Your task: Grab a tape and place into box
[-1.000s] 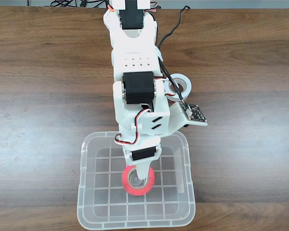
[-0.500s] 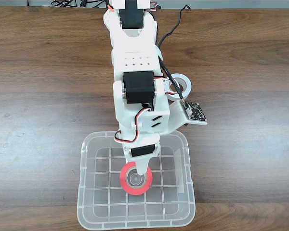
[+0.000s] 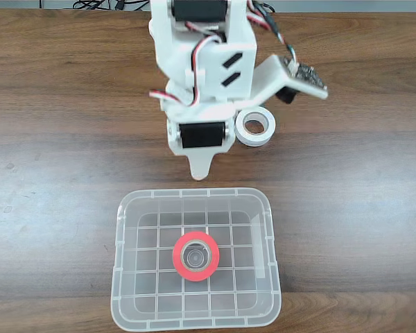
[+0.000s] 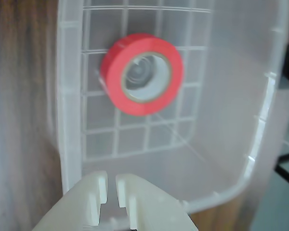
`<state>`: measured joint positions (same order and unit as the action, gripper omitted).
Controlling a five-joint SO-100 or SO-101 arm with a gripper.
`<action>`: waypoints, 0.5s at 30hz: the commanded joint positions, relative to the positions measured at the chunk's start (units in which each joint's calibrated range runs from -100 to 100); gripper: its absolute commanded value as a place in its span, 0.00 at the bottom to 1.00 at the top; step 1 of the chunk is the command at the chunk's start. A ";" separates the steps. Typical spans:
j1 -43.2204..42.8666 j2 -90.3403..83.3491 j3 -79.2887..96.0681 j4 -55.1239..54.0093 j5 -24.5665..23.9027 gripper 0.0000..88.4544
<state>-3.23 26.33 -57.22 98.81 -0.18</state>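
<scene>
- Red tape lies flat on the grid floor of the clear box, near its centre, touching no wall; same in wrist view
- Pincer over bare desk, just beyond the box's far rim, holding nothing
- Wrist view: pincer tips nearly together, a narrow slit between them
- White tape roll on the desk beside the arm

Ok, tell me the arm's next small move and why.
Probably just keep pulling back toward its rest pose. The red tape lies flat on the grid floor of the box, free of the gripper, whose fingers sit nearly closed with nothing between them. In the fixed view the arm is already outside the box, near the white roll, so nothing looks left to place.
</scene>
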 commanded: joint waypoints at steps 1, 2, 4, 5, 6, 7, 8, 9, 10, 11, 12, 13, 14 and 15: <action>0.01 -16.92 0.50 1.19 -0.08 0.02; -0.06 -19.33 2.86 1.19 -0.03 0.02; -0.72 -24.16 8.21 1.19 0.02 0.02; -1.09 -26.57 11.10 1.19 0.02 0.02; -1.38 -29.39 14.43 1.19 0.02 0.02; -1.67 -32.04 17.58 1.19 0.02 0.02; -2.11 -35.02 21.17 1.19 0.02 0.02; -2.48 -37.67 24.32 1.19 0.02 0.02; -2.69 -40.73 28.09 1.19 0.02 0.02; -2.77 -43.46 31.51 1.19 -0.03 0.02; -2.77 -46.44 35.36 1.10 -0.08 0.02; -2.77 -48.94 38.69 1.02 -0.13 0.02; -2.77 -51.19 42.02 0.93 -0.13 0.02; -2.77 -53.84 45.88 0.59 -0.13 0.02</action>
<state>-5.56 -12.68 -25.00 99.24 -0.18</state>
